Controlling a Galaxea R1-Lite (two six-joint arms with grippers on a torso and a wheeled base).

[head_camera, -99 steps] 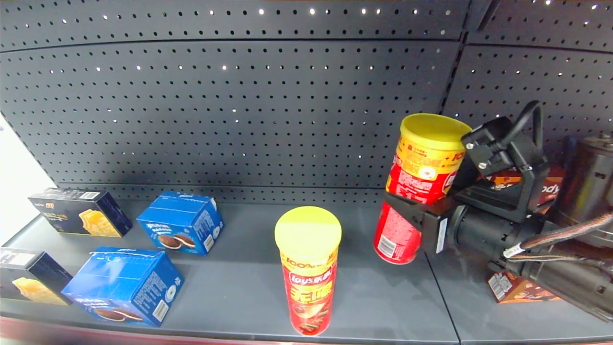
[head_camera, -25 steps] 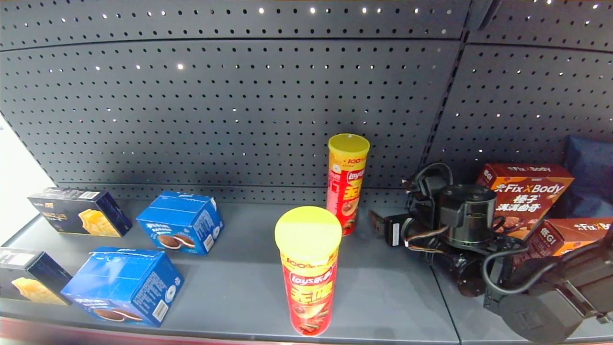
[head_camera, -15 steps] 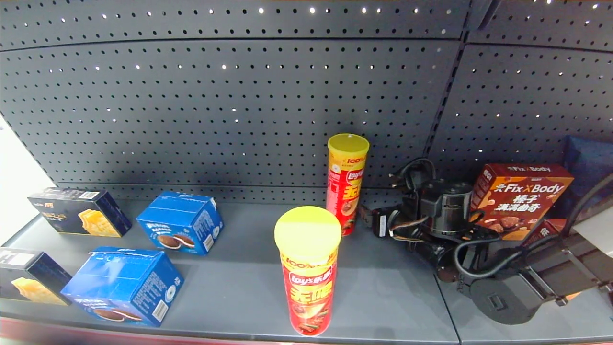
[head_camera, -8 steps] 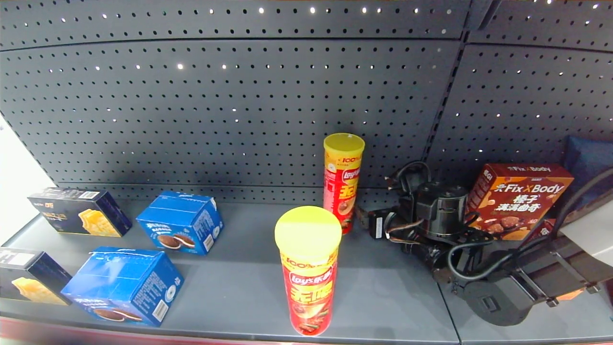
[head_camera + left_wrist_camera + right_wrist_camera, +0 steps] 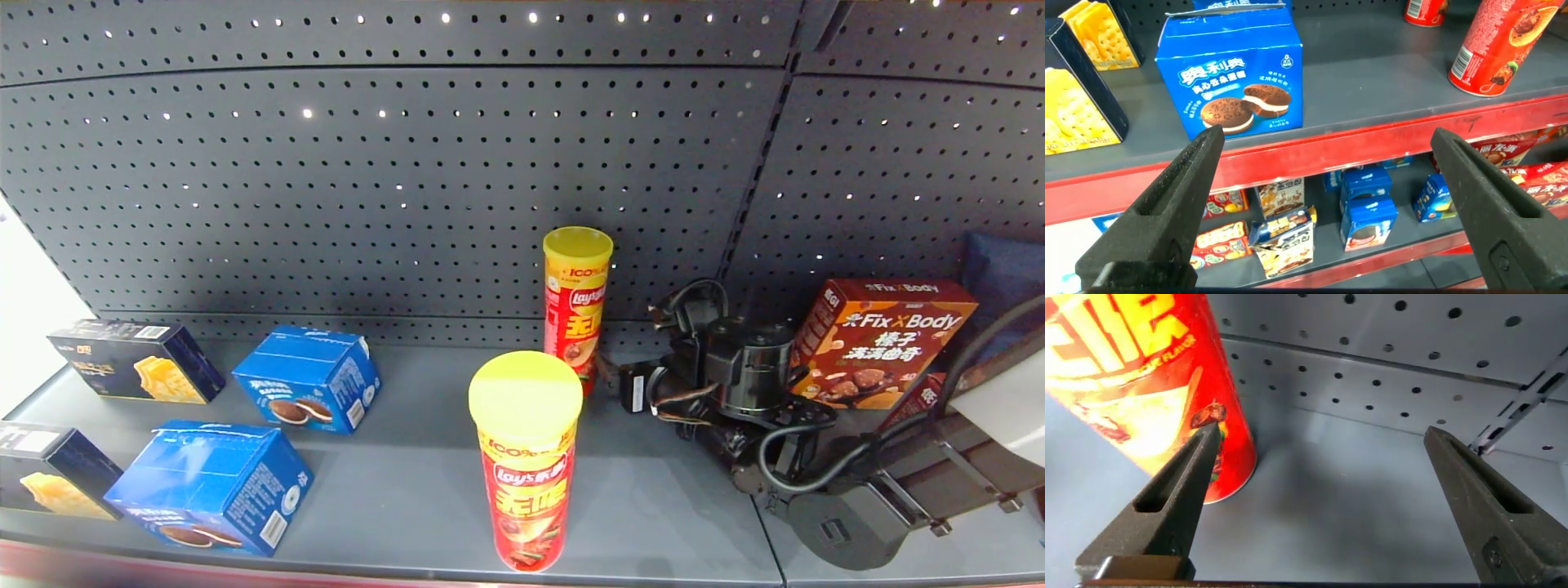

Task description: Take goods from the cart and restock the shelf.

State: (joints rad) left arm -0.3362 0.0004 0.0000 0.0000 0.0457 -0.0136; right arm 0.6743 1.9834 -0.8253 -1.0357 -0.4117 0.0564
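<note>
Rear can (image 5: 578, 310) foot (behind front can (image 5: 526, 482))

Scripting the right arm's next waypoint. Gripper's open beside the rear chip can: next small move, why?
Probably draw the right gripper straight back from the rear chip can. It stands upright on the shelf, jaws open, one finger right at its side; sideways motion might tip it.

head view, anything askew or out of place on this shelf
Nothing spilled or damaged. The front chip can and back chip can stand upright. The rear blue cookie box and front blue cookie box sit skewed to the front edge of the shelf. The right end effector is open beside the back chip can.
</note>
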